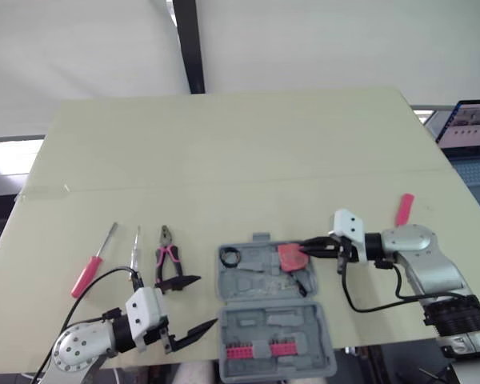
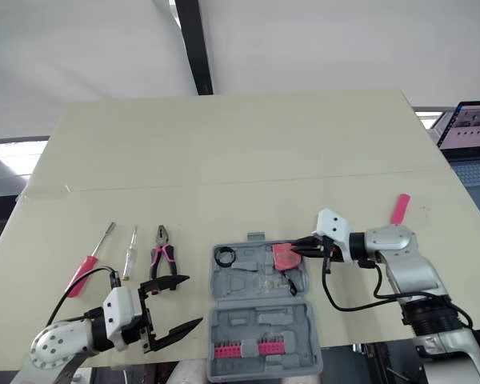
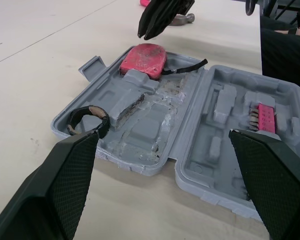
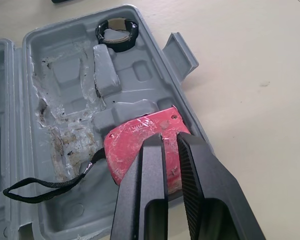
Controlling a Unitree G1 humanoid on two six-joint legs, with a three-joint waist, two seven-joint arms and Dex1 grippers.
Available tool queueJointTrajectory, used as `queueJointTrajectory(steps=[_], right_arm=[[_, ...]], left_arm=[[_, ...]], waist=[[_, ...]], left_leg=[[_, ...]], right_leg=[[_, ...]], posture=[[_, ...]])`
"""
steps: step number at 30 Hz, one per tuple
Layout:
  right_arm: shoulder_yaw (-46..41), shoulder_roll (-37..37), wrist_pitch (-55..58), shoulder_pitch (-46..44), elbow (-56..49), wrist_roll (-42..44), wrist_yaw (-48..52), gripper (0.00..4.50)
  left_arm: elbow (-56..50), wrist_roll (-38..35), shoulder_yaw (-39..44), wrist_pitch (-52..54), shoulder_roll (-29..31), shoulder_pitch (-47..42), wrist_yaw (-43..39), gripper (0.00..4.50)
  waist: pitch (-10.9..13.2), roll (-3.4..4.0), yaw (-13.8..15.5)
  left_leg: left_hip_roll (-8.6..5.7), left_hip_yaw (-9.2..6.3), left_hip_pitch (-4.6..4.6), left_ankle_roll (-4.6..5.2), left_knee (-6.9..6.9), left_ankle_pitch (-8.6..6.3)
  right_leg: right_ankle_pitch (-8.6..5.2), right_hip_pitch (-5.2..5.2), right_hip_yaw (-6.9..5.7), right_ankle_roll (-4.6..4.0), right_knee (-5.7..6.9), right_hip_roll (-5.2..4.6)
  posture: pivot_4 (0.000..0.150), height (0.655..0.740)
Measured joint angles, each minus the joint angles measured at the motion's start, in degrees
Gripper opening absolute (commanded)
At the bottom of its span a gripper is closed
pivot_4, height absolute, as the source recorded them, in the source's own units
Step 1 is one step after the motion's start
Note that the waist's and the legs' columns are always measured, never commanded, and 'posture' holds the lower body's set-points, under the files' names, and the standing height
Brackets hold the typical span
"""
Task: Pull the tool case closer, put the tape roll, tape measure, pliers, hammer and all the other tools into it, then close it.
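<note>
The grey tool case [image 1: 248, 320] lies open at the table's front middle. Inside its far half sit a black tape roll [image 1: 230, 257] and a red tape measure [image 4: 140, 145] with a black strap. My right gripper [image 1: 306, 246] is shut, its tips hovering just over the tape measure's right edge, not holding it. Left of the case my left gripper [image 1: 202, 302] stands open, its fingers [image 3: 65, 190] facing the case. The pink-handled pliers [image 1: 168, 260] lie just beyond it. The hammer's pink handle [image 1: 404, 210] pokes out behind the right arm.
A red-handled screwdriver [image 1: 92, 266] and a small clear one [image 1: 136, 250] lie left of the pliers. A strip of pink bits [image 1: 260, 350] sits in the case's near half. A laptop [image 1: 472, 124] stands off the table's right edge.
</note>
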Motion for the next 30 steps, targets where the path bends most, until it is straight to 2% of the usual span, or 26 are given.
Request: queueJointTrajectory(steps=[9, 30], right_arm=[[0.4, 0.0, -2.2, 1.8, 1.6, -0.2, 0.5, 0.52], [4.2, 2.6, -8.4, -1.1, 9.0, -2.8, -0.7, 0.52]], left_arm=[[0.0, 0.0, 0.1, 0.0, 0.9, 0.3, 0.0, 4.50], [-0.1, 0.0, 0.6, -0.1, 1.5, 1.9, 0.0, 4.50]], waist=[[0.0, 0.00, 0.0], [-0.1, -0.14, 0.0]], left_leg=[[0.00, 0.01, 0.00, 0.00, 0.00, 0.00], [0.02, -0.02, 0.29, 0.00, -0.02, 0.00]], right_leg=[[0.00, 0.00, 0.00, 0.00, 0.00, 0.00], [0.00, 0.32, -0.02, 0.00, -0.04, 0.01]], posture=[[0.150, 0.7400], [0.150, 0.7400]])
